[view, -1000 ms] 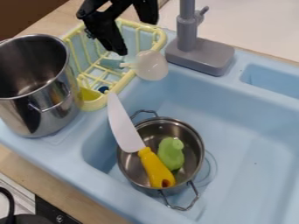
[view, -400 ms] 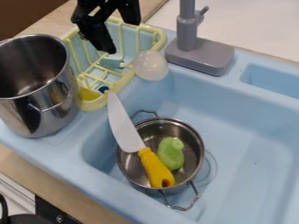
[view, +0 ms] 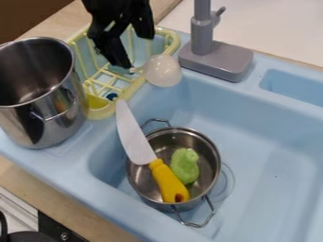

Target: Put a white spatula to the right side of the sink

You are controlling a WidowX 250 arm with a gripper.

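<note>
The white spatula (view: 163, 71) has a round, shiny head. It is near my wide-open gripper (view: 139, 52), down and right, in the upper middle.

The spatula (view: 163, 72) has a milky white head. The gripper (view: 130, 49) is black. The dish rack (view: 101, 113) is pale yellow with a grid of bars, a brighter yellow patch and a dark blue spot (view: 112, 96) near its lower corner. The sink (view: 277, 175) is plain light blue, the tap (view: 217, 59) grey. Both the tall pot (view: 47, 120) and the small pot (view: 146, 184), with its 2 handles, are shiny silver. The knife (view: 133, 137) has a white blade and yellow handle; the toy vegetable (view: 184, 166) is light green. The worktop (view: 41, 198) is tan along its lower-left edge.
</note>
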